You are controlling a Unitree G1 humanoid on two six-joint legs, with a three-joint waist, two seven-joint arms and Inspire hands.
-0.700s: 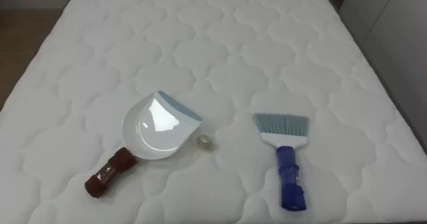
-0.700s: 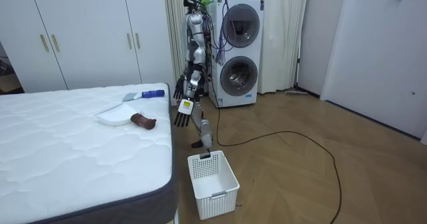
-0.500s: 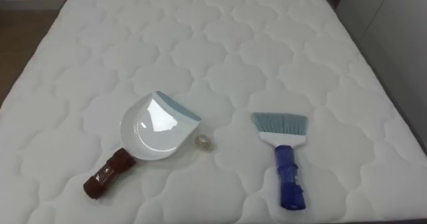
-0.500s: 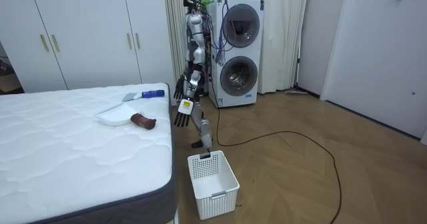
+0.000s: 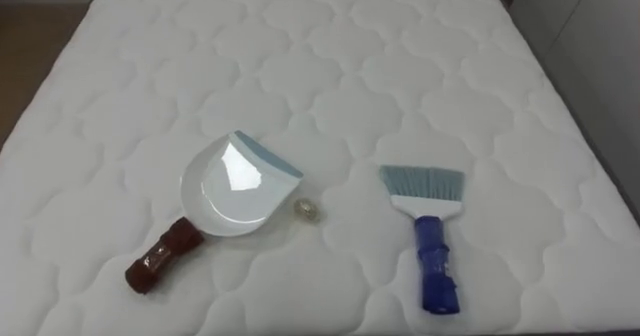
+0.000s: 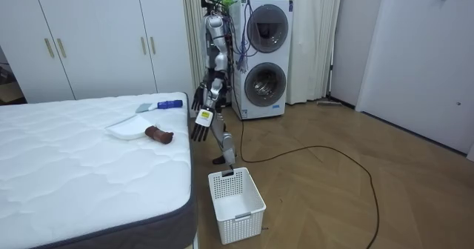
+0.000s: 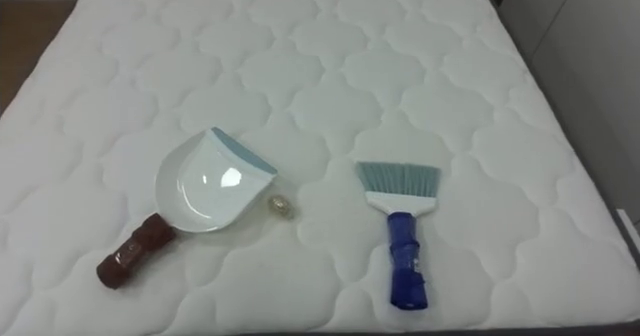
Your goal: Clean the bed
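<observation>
Bed (image 5: 330, 36) with white quilted mattress, across both eye views and along the room view's left, bearing the cleaning things near the edge closest to the robot. White wardrobe (image 6: 96, 34) behind the bed; two stacked front-loading washing machines (image 6: 264, 52) at the back of the room, on wooden floor. Robot upright at the bed's end, between mattress and machines, arms down. White slatted basket (image 6: 237, 203) on the floor near the bed's corner, apart from the robot. White dustpan (image 5: 235, 186) with blue lip and brown handle (image 5: 158, 259), flat on the mattress to the robot's left, mouth toward upper right. Blue-handled brush (image 5: 430, 238) to the robot's right, well apart from the dustpan, pale bristles pointing away from the robot. Left hand (image 6: 199, 133), nearer the room camera, hanging beside the bed's corner, fingers straight and spread, holding nothing; right hand (image 6: 198, 99) just above it in the room view, fingers likewise loose and empty. Small crumpled scrap (image 5: 307, 210) on the mattress just beside the dustpan's lip, between dustpan and brush.
</observation>
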